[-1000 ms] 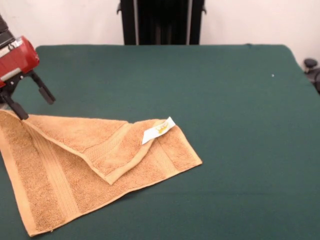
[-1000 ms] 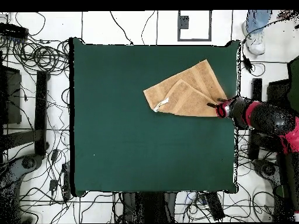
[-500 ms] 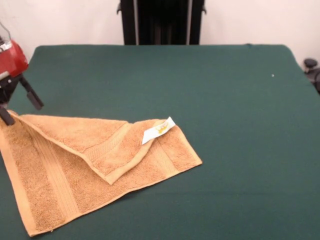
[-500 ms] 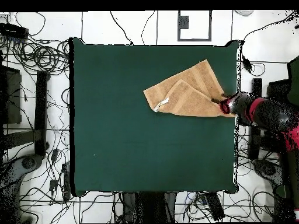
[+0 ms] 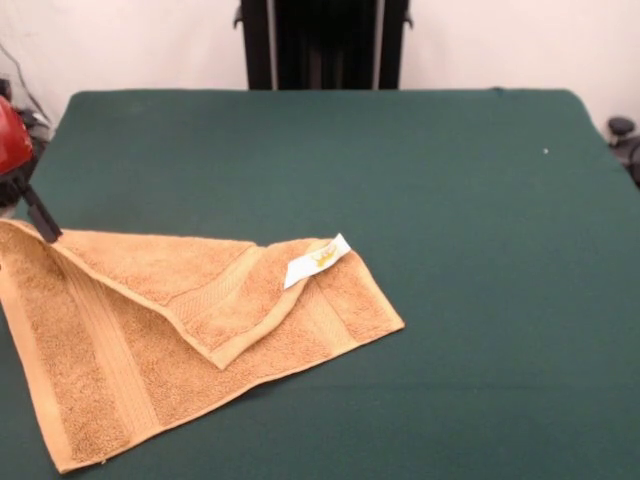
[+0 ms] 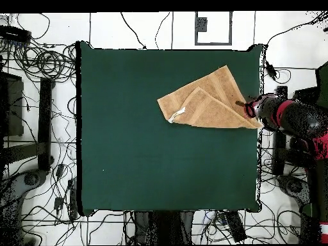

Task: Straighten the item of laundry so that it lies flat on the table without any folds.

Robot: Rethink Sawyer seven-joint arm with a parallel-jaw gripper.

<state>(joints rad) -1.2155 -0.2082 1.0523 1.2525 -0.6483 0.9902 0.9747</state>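
The orange-tan towel (image 5: 150,310) lies at the table's front left in the front view, with one part folded over itself and its white tag (image 5: 317,260) on top. The dark green table (image 5: 450,200) is far bigger than the towel. My gripper (image 5: 33,215) is at the picture's left edge, above the towel near its far left corner; most of it is cut off. In the overhead view the towel (image 6: 205,102) lies near the table's (image 6: 141,154) right edge, and my gripper (image 6: 246,107) is over the towel's right corner.
The black pedestal (image 5: 322,45) stands behind the table's far side. Cables (image 6: 38,64) and stands cover the floor around the table. The towel's corner reaches the table's right edge (image 6: 261,128) in the overhead view.
My gripper has moved outward toward the table's edge, leftward in the front view. The towel's folded corner has stayed in place.
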